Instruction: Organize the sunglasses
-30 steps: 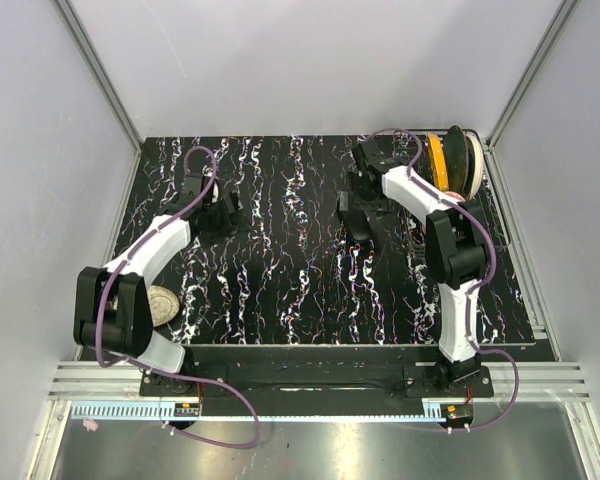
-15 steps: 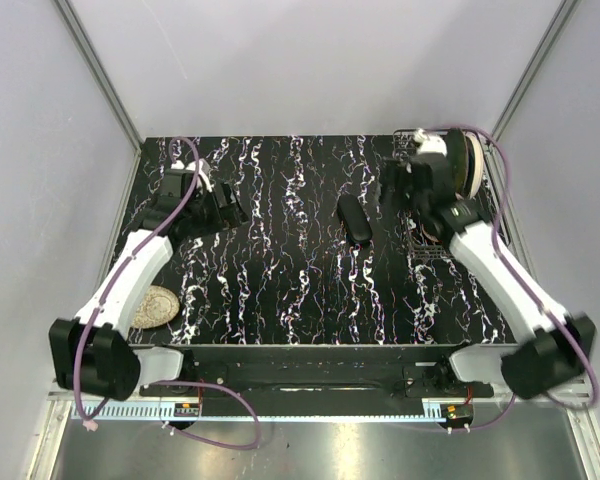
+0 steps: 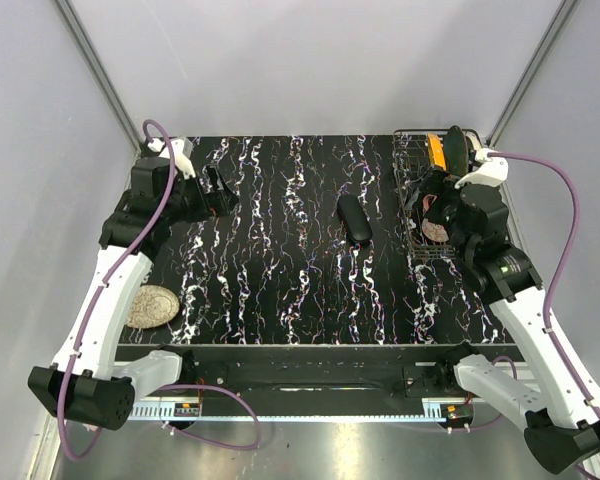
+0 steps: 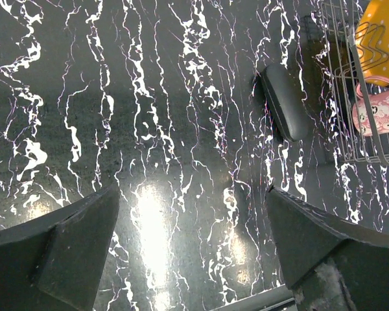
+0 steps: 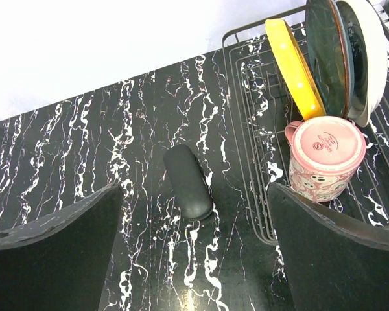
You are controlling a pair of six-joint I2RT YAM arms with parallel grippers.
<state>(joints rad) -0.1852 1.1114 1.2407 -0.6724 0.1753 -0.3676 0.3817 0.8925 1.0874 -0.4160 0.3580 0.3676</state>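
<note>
The left end effector [image 4: 191, 201] and right end effector [image 5: 194, 191] hang wide open and empty over the counter [image 3: 280, 260]. Farther out lies the shut case [image 3: 354, 219]. The sunglasses are out of sight, presumably inside it. The task looks done, and only parking the arms remains.

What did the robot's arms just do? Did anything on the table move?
The right gripper left its spot over the black oblong case and swung right, toward the wire dish rack. The left arm straightened along the table's left edge, and the left gripper rose. Both grippers are open and hold nothing. The case, the rack with its pink mug and the round patterned disc stayed put.
</note>
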